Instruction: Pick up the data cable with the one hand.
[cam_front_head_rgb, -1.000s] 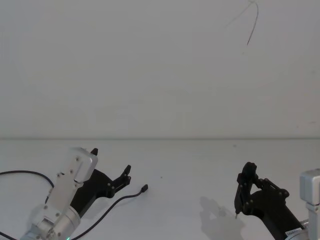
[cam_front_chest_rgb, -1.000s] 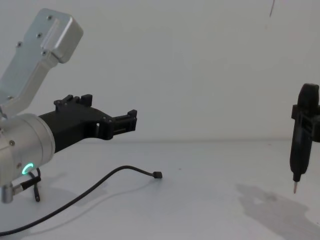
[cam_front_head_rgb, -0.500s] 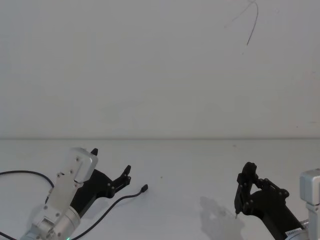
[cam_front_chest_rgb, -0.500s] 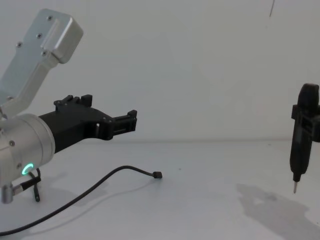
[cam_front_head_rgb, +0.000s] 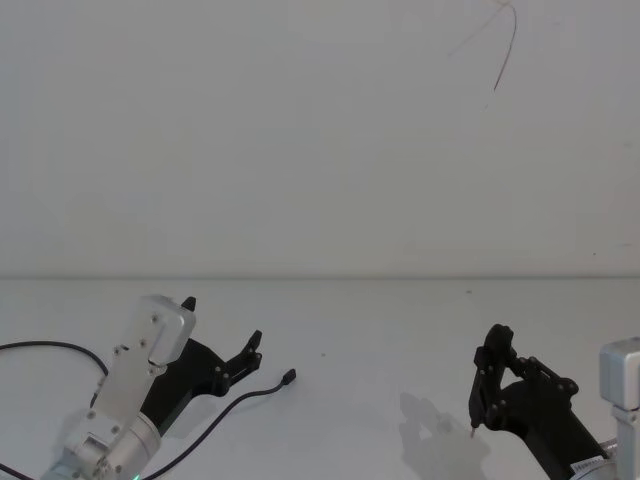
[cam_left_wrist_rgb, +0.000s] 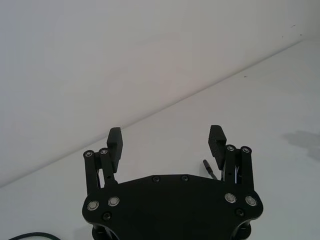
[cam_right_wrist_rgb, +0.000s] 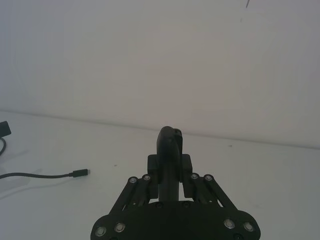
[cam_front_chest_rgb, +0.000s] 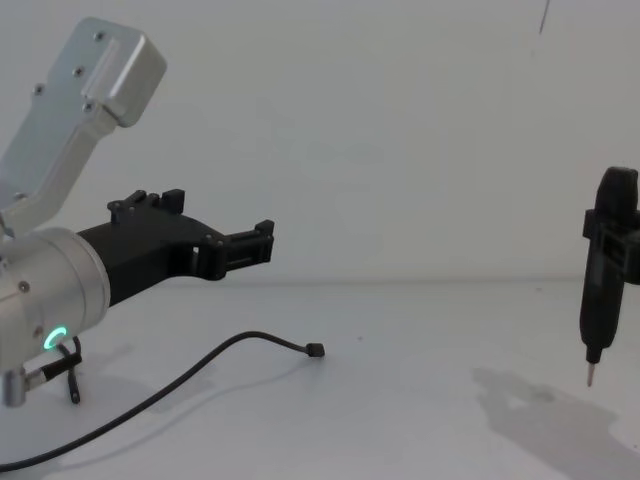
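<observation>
**A:** Start at the claw. How does it stand?

**B:** The left gripper (cam_front_head_rgb: 222, 322) is spread wide with nothing between its jaws. It hangs above the white table (cam_front_head_rgb: 380, 340) without touching it (the chest view gives clear air under its fingers (cam_front_chest_rgb: 264, 232)).

**A:** And the data cable from there?

**B:** The data cable (cam_front_head_rgb: 240, 397) lies flat on the table. Its plug sits just ahead of the claw, off the right-hand fingertip and lower down. In the left wrist view the plug (cam_left_wrist_rgb: 209, 167) peeks out beside one finger rather than in the open gap. So I judge the claw is not yet lined up over it.

**A:** Which way does its length run?

**B:** From the plug it humps slightly. Then it trails back toward the robot and to its left, passing below the gripper body and on past the silver wrist (cam_front_chest_rgb: 45, 300). The long axis is roughly in line with the claw's reach (not across it). The jaws open crosswise to the cable, which suits a pinch.

**A:** So the move turns on what?

**B:** My guess is a small shift to the right and a descent, to bring the cable between the fingers near the plug.

**A:** The other arm?

**B:** The right gripper (cam_front_head_rgb: 492, 385) is parked well apart on the right, jaws drawn together. The left is plainly nearer.
</observation>
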